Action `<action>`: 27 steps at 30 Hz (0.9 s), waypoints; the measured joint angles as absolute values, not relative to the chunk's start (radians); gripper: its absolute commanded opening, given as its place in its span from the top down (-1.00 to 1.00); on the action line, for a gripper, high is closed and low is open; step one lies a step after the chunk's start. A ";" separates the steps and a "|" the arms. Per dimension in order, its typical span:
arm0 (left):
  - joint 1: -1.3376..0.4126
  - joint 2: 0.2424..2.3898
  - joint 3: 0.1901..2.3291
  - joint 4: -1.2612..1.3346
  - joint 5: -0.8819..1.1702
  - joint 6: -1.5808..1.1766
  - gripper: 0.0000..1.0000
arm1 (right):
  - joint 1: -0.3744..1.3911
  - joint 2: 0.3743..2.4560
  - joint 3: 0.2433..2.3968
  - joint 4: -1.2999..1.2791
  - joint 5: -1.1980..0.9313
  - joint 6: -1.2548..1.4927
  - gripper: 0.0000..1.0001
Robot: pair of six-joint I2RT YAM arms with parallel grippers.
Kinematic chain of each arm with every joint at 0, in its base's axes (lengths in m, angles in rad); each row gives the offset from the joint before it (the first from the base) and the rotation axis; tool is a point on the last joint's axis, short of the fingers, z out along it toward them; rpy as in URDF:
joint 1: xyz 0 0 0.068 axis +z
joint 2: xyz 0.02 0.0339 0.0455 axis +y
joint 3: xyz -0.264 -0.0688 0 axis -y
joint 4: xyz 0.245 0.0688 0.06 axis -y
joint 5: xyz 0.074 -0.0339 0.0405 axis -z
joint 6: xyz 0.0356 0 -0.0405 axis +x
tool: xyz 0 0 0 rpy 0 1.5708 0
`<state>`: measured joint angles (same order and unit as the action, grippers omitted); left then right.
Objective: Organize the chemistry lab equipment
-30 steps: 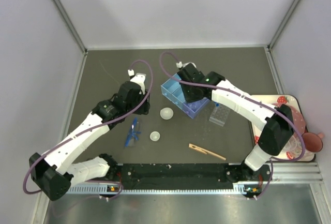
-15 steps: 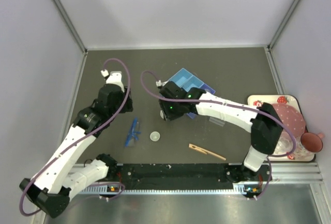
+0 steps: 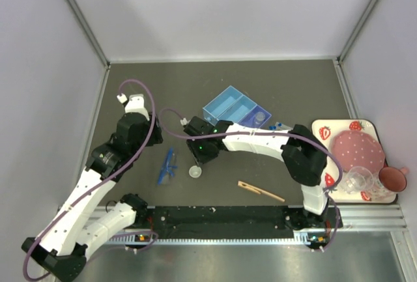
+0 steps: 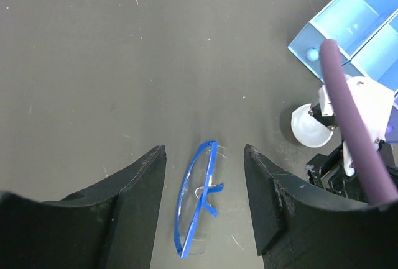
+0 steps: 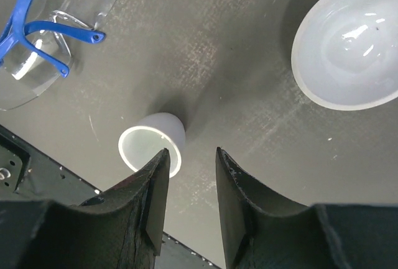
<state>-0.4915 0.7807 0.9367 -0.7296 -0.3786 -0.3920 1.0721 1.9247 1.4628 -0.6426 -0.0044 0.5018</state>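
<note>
Now right gripper [image 5: 189,157] swung off blue bin [image 3: 236,107] onto small white cup [image 5: 152,146]. Cup just past one fingertip, off-centre. Jaws narrow, empty. Wider dish [image 5: 347,48] off to other side. Left gripper [image 4: 204,152] pulled back, jaws wide, blue safety glasses [image 4: 198,207] on the table well below them. Cup pick likely next.

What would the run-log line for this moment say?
left claw: open, empty, aimed at blue safety glasses | right claw: open, empty, beside small white cup | wooden clip: apart from both arms
</note>
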 measured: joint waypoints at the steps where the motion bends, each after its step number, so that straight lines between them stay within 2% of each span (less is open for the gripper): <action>1: -0.492 0.780 0.936 -0.730 -0.379 -0.392 -0.17 | 1.073 1.930 1.463 -0.643 -0.005 0.502 0.28; 6: -0.490 0.767 0.923 -0.731 -0.380 -0.392 -0.17 | 1.082 1.963 1.472 -0.640 -0.006 0.506 0.29; 10: -0.488 0.763 0.919 -0.735 -0.381 -0.392 -0.17 | 1.089 1.986 1.474 -0.635 -0.007 0.514 0.39; 13: -0.487 0.759 0.913 -0.734 -0.382 -0.392 -0.17 | 1.090 1.996 1.474 -0.635 -0.009 0.519 0.61; 16: -0.487 0.759 0.906 -0.734 -0.383 -0.392 -0.17 | 1.091 2.006 1.476 -0.635 -0.011 0.522 1.00; 27: -0.487 0.750 0.887 -0.733 -0.383 -0.391 -0.17 | 1.091 2.003 1.493 -0.660 0.007 0.526 1.00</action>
<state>-0.4870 0.7502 0.8867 -0.7326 -0.3828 -0.3912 1.0912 2.0033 1.4929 -0.6598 0.0071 0.5262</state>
